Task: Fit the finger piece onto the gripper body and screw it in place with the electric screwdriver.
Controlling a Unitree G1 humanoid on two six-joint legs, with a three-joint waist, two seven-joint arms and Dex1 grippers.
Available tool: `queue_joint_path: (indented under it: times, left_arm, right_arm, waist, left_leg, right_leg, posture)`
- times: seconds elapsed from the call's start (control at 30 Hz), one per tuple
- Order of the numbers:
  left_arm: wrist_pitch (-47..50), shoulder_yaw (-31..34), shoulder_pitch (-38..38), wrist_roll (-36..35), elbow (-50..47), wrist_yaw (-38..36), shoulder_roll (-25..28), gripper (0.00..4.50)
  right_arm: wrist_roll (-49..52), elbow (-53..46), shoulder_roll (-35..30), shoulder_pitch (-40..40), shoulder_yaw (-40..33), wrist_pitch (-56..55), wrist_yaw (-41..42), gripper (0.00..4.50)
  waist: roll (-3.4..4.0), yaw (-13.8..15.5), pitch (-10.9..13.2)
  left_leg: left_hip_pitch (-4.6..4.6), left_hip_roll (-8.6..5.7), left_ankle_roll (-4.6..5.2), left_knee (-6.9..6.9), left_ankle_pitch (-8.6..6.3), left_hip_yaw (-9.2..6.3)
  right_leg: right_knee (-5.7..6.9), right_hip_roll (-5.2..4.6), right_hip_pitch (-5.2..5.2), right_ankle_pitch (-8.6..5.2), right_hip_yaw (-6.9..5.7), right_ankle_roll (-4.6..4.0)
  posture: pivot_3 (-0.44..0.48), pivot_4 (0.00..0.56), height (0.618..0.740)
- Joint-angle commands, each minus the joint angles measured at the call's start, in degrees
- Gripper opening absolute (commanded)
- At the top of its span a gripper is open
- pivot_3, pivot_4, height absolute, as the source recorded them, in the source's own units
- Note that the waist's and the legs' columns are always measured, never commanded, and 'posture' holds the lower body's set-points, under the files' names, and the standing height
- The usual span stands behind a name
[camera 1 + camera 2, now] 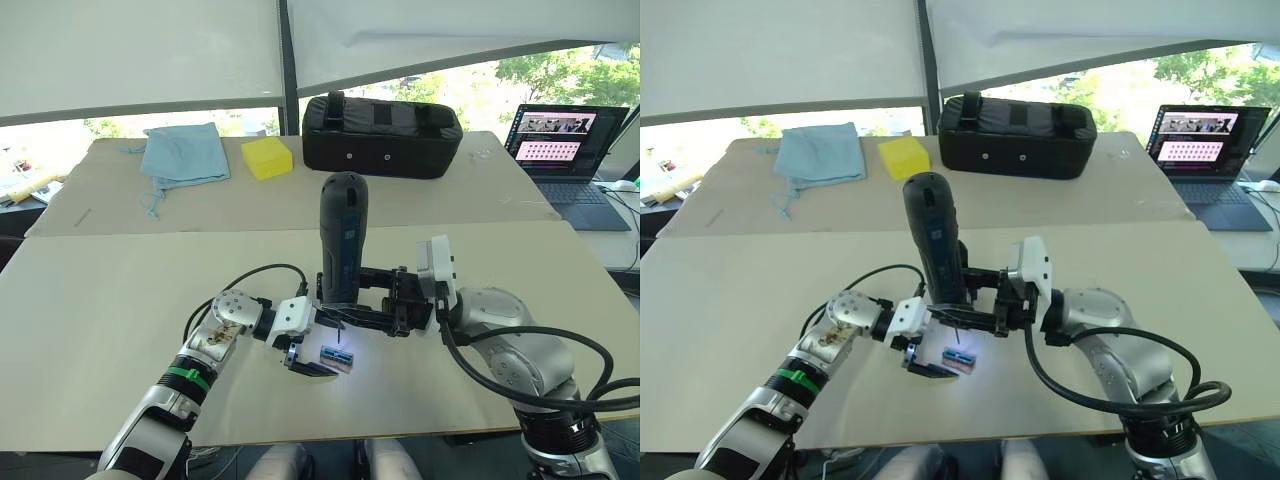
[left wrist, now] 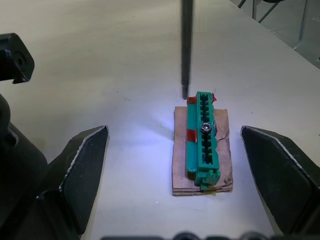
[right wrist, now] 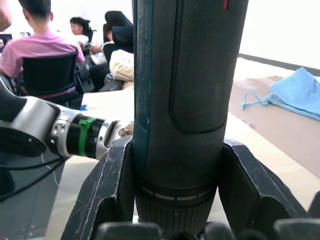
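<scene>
My right gripper is shut on the electric screwdriver, a dark thick pen-like tool held upright with its bluish label facing me. Its thin bit points down, its tip just above the table beside a small green-and-brown block that has a screw head in its middle. A white glow lights the table there. My left gripper is open, low over the table, with one finger on each side of the block and not touching it. The finger piece and the gripper body are in view.
A large black case, a yellow sponge and a blue cloth lie along the far table. An open laptop stands at the far right. People sit in chairs beyond the table.
</scene>
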Motion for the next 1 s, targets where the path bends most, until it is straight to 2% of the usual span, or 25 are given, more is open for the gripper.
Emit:
queue_joint_path:
  times: [0.03,1.0]
  left_arm:
    - [-0.74,0.09,-0.82,-0.51,-0.61,-0.49,-0.18,4.5]
    - [0.05,-0.12,-0.06,-0.5,-1.87,-2.02,0.61,4.5]
  right_arm:
    - [0.71,-3.03,0.57,0.2,-0.05,-1.14,-0.55,1.92]
    - [-1.8,-1.79,1.19,0.15,1.34,-2.47,-0.83,1.92]
  waist:
    - [0.0,0.0,0.0]
    - [0.0,0.01,0.0]
  left_leg:
    - [0.0,0.0,0.0,0.0,0.0,0.0]
    - [0.0,-0.01,0.0,0.01,0.0,0.0]
  right_leg:
    - [0.0,0.0,0.0,0.0,0.0,0.0]
    - [0.0,0.01,0.0,0.0,-0.02,0.0]
  posture:
    - [0.0,0.15,0.74]
    - [0.0,0.15,0.74]
